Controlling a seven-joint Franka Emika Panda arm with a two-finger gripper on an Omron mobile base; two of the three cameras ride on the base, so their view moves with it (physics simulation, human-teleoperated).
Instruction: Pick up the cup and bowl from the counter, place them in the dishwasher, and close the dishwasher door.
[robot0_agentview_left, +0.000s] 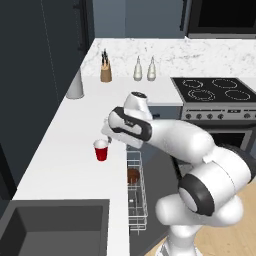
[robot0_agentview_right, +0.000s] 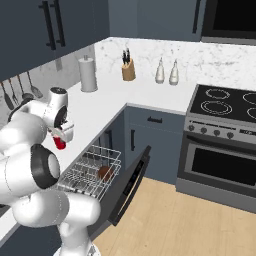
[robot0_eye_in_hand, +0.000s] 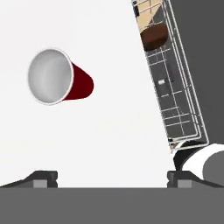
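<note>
The red cup (robot0_agentview_left: 101, 150) stands upright on the white counter (robot0_agentview_left: 65, 150) near its edge, pale inside showing (robot0_eye_in_hand: 59, 78). My gripper (robot0_agentview_left: 107, 138) hovers just above and behind the cup, open, with its fingertips (robot0_eye_in_hand: 43, 178) wide apart and nothing between them. From the right base view the cup (robot0_agentview_right: 60, 144) peeks out below the hand (robot0_agentview_right: 64, 134). The dark brown bowl (robot0_agentview_left: 133, 175) lies in the pulled-out white wire rack (robot0_agentview_right: 92, 170) of the dishwasher, also seen as bowl (robot0_eye_in_hand: 154, 36). The dishwasher door (robot0_agentview_right: 131, 182) hangs open.
A grey-white canister (robot0_agentview_left: 75, 85), a knife block (robot0_agentview_left: 105, 70) and two bottles (robot0_agentview_left: 144, 69) stand at the back of the counter. A dark sink (robot0_agentview_left: 55, 225) lies at the near end. The stove (robot0_agentview_left: 215, 90) and oven are to the right.
</note>
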